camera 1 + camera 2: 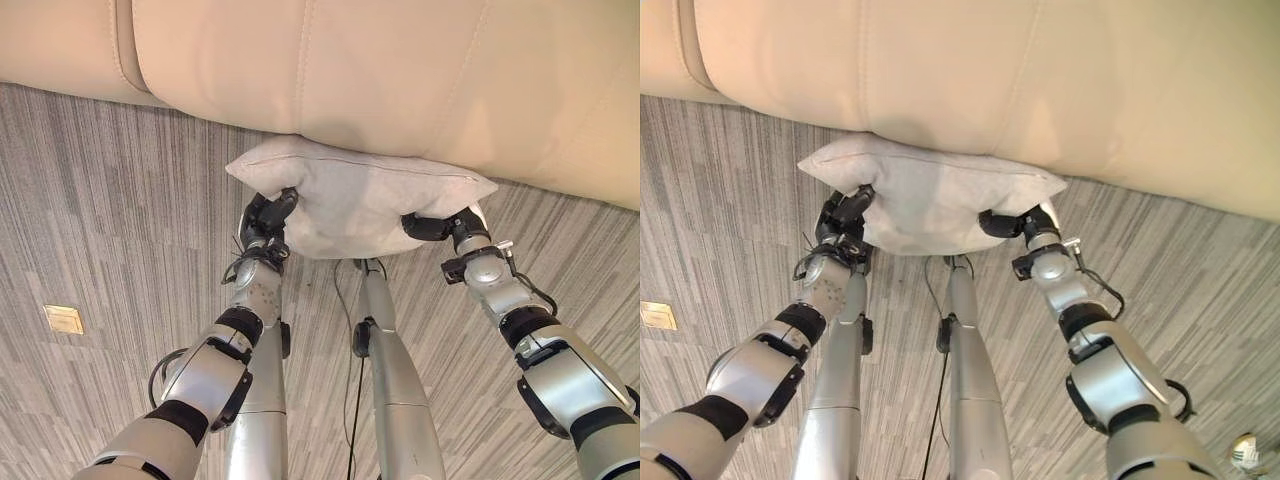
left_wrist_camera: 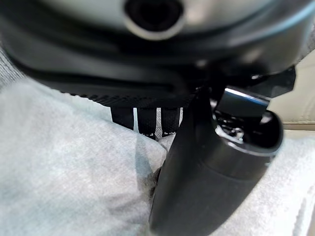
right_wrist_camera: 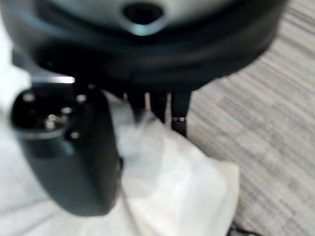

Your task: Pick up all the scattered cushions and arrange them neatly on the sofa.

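A pale grey cushion (image 1: 355,200) is held above the striped carpet floor (image 1: 110,230), just before the beige sofa (image 1: 400,70) at 12 o'clock, with the left hand (image 1: 266,218) and right hand (image 1: 445,226) each clamped on an opposite end.

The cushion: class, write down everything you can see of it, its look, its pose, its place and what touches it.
The cushion is pale grey-white, of soft matte cloth, plump and roughly rectangular, with a seam along its far edge. It is held off the striped carpet, lying fairly flat in front of the beige sofa, its far edge against the sofa's front. The left hand grips its left edge and the right hand its right edge.
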Robot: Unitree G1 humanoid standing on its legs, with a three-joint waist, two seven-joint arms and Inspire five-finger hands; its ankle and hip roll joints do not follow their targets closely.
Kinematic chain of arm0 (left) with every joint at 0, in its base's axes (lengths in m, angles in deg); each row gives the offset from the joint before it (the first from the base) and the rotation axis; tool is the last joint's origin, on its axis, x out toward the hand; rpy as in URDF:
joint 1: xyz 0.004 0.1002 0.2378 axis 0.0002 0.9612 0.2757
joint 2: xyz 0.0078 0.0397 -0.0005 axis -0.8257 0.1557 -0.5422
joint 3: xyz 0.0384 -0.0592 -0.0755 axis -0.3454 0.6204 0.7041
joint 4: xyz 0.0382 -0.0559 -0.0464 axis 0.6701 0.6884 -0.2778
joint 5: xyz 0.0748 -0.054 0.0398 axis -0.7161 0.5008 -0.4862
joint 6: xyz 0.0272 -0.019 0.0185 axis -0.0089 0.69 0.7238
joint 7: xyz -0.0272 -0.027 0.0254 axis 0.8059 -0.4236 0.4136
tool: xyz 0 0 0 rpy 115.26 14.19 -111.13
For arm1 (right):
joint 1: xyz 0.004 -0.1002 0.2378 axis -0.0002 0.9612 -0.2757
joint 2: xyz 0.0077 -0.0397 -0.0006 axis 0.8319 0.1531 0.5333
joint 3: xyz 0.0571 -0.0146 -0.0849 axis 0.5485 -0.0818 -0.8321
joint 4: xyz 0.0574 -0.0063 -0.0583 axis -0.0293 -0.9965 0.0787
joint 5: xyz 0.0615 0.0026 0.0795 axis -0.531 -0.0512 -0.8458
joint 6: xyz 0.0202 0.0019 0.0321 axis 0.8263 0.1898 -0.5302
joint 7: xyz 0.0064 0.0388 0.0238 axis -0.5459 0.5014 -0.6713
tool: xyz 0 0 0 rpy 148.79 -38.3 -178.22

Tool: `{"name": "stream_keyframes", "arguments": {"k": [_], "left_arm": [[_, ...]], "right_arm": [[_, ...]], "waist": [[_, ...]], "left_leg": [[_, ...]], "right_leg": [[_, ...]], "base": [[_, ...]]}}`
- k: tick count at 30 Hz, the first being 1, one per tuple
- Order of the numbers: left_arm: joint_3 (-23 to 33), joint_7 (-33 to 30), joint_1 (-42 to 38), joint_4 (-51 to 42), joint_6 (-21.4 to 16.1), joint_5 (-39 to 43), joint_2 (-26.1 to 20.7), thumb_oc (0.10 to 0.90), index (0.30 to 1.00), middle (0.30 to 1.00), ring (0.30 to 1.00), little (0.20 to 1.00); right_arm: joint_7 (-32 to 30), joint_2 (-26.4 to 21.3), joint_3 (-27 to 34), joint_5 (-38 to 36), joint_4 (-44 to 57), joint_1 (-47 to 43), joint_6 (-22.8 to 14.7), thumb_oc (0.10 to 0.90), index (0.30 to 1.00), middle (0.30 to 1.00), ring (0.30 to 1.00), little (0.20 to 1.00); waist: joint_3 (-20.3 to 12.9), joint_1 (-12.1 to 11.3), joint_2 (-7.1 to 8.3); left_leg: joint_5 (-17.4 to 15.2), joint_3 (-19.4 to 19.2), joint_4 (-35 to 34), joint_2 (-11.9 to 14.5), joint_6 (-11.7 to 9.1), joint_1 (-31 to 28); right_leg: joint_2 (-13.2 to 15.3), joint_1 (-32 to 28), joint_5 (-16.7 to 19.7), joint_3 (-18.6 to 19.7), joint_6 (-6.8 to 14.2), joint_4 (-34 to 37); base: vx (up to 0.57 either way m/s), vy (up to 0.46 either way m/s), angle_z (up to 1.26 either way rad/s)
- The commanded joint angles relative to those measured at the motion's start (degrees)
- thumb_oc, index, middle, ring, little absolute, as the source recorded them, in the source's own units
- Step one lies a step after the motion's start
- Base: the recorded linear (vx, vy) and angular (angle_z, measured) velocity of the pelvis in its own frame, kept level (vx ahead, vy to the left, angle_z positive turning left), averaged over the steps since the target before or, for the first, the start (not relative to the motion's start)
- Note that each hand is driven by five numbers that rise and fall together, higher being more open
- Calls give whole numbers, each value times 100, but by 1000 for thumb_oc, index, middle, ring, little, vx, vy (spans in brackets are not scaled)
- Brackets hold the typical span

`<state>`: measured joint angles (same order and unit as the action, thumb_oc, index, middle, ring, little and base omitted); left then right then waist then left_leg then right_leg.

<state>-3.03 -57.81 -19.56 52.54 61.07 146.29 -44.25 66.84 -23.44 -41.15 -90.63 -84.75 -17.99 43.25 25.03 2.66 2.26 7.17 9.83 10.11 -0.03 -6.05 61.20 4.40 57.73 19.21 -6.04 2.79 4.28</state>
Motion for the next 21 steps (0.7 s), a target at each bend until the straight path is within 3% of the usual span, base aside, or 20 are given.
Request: {"name": "stream_keyframes", "arguments": {"k": [1,7,9,10,16,17,21], "left_arm": [[-624,454,-726,-1390,-269,-807,1388,400,300,300,300,300],[-777,313,-329,-2189,-403,-1080,1234,400,300,300,300,300],[-810,261,48,-2821,-400,-1305,988,400,300,300,300,300],[-741,231,401,-3450,-436,-1496,695,400,300,300,300,300],[-485,213,1604,-4372,-410,-1814,137,400,300,300,300,300],[-376,265,2134,-4720,-368,-1881,38,400,300,300,300,300],[-299,461,3174,-5248,-222,-1910,-199,400,300,300,300,300]], "right_arm": [[-346,275,-155,608,981,-645,-706,400,300,300,300,300],[-484,270,146,637,1563,-172,-739,400,300,300,300,300],[-526,192,332,893,2690,183,-674,400,300,300,300,300],[-556,151,648,1095,3445,743,-660,400,300,300,300,300],[-464,302,1181,1449,4344,2117,-560,400,300,300,300,300],[-406,320,1352,1704,4694,2693,-503,400,300,300,300,300],[-212,309,1576,1998,5187,3675,-335,400,300,300,300,300]], "waist": [[-53,-30,-180],[-126,-41,-131],[-155,-42,-104],[-182,-47,-84],[-253,-151,-80],[-337,-207,-64],[-647,-326,-114]], "left_leg": [[240,-37,-1457,323,-329,-852],[204,-30,-1404,324,-314,-1084],[168,-20,-1380,323,-307,-1275],[94,-17,-1336,326,-299,-1599],[-69,-3,-1248,313,-224,-2662],[-190,-17,-1201,304,-189,-3117],[-415,-6,-1078,206,-34,-4069]], "right_leg": [[310,-338,-1220,38,851,-455],[332,-613,-1230,10,873,-475],[338,-798,-1246,-16,880,-496],[348,-1125,-1291,-61,876,-534],[465,-2276,-1448,-206,834,-599],[508,-2772,-1543,-281,825,-648],[639,-3827,-1760,-368,848,-797]], "base": [[0,0,0],[0,0,0],[0,0,0],[6,-37,2],[29,-14,5],[129,-19,14],[141,42,9]]}}
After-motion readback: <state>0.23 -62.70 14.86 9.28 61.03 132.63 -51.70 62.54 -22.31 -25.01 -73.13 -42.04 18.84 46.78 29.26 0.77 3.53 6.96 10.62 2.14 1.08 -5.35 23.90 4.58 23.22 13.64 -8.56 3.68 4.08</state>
